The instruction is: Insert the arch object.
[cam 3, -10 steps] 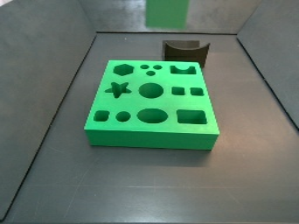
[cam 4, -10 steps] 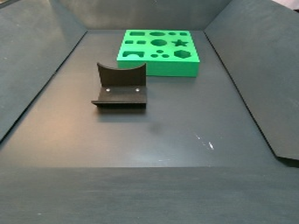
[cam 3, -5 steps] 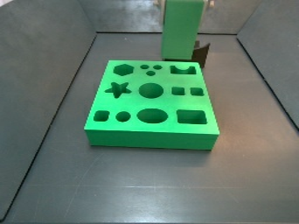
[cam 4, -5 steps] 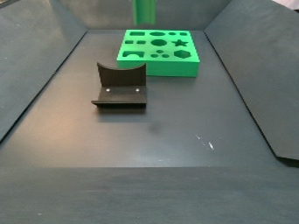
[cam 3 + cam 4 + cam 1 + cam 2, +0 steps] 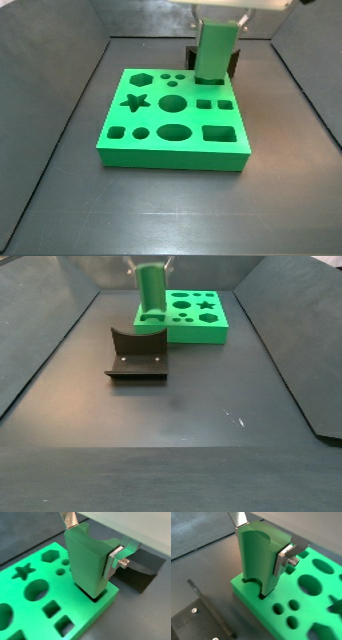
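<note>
The green arch piece [image 5: 88,562] stands upright between my gripper's silver fingers [image 5: 115,558]. Its lower end is just above the arch-shaped hole at a corner of the green block [image 5: 40,607]. It shows the same way in a wrist view [image 5: 261,557], with its foot just above the block [image 5: 298,607]. In a side view the gripper [image 5: 218,22] holds the arch piece [image 5: 213,50] over the block's far right corner [image 5: 174,115]. In a side view the piece [image 5: 150,296] stands at the block's near left corner [image 5: 201,318]. The gripper is shut on the piece.
The dark fixture [image 5: 136,354] stands on the floor beside the block, close to the arch hole; it shows behind the piece in a side view [image 5: 230,62] and in both wrist views [image 5: 140,574] [image 5: 198,619]. Grey bin walls surround the floor.
The gripper has come down with the arch piece from above the bin to the block's corner, and the piece's lower end is now just above the arch hole.
</note>
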